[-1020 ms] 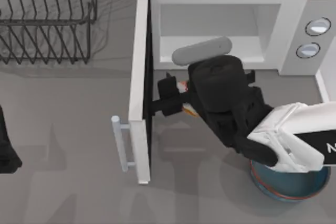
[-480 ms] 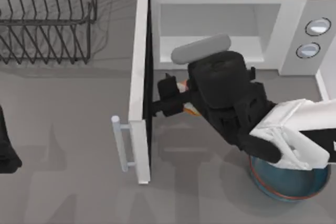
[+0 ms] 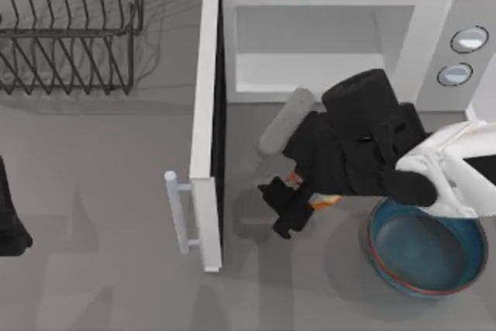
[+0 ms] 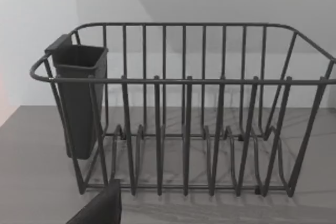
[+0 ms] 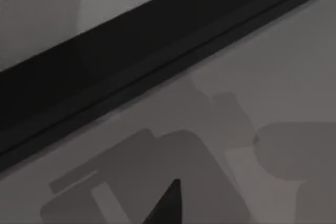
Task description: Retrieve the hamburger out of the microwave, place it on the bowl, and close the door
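Our right pincer [image 3: 288,208] is clamped on the hamburger [image 3: 310,195], of which we see a few orange slivers between the black fingers. It hangs over the desk [image 3: 101,269] in front of the microwave [image 3: 434,21], between the open door [image 3: 203,137] and the bowl [image 3: 422,247]. We judge the bun light and soft, easily squashed, best pinched gently across its sides. Our left arm sits parked at the desk's left edge, facing a wire rack [image 4: 184,108]; whether its fingers are apart we cannot tell.

Orange hamburger [image 3: 314,200] held above table, between open white door [image 3: 204,125] and blue bowl [image 3: 422,247].
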Robot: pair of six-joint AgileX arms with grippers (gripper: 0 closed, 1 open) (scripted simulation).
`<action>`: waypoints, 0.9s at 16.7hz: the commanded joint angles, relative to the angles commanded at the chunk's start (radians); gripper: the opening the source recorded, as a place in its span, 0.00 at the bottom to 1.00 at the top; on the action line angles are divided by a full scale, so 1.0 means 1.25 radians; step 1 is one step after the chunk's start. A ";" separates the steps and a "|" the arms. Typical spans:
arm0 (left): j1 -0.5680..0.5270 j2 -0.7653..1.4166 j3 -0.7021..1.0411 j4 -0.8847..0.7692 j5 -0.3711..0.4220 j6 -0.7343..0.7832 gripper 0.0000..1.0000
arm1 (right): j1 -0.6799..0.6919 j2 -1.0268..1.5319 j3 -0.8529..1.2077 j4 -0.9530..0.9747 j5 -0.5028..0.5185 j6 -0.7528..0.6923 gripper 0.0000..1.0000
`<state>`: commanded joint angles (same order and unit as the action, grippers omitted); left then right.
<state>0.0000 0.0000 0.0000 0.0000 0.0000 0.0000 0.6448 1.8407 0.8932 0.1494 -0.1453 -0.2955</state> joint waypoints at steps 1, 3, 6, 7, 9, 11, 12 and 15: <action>0.000 0.000 0.000 0.000 0.000 0.000 1.00 | -0.029 0.002 0.000 -0.042 -0.079 -0.086 0.00; 0.000 0.000 0.000 0.000 0.000 0.000 1.00 | -0.094 0.003 -0.003 -0.131 -0.240 -0.268 0.00; 0.000 0.000 0.000 0.000 0.000 0.000 1.00 | -0.208 0.002 -0.015 -0.272 -0.462 -0.541 0.00; 0.000 0.000 0.000 0.000 0.000 0.000 1.00 | -0.248 0.001 -0.021 -0.319 -0.526 -0.627 0.00; 0.000 0.000 0.000 0.000 0.000 0.000 1.00 | -0.327 -0.002 -0.035 -0.407 -0.633 -0.785 0.00; 0.000 0.000 0.000 0.000 0.000 0.000 1.00 | -0.401 -0.005 -0.050 -0.487 -0.713 -0.912 0.00; 0.000 0.000 0.000 0.000 0.000 0.000 1.00 | -0.435 -0.006 -0.056 -0.521 -0.742 -0.963 0.00; 0.000 0.000 0.000 0.000 0.000 0.000 1.00 | -0.509 -0.010 -0.072 -0.596 -0.785 -1.064 0.00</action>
<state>0.0000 0.0000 0.0000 0.0000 0.0000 0.0000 0.0083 1.8283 0.8038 -0.5958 -1.1262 -1.6251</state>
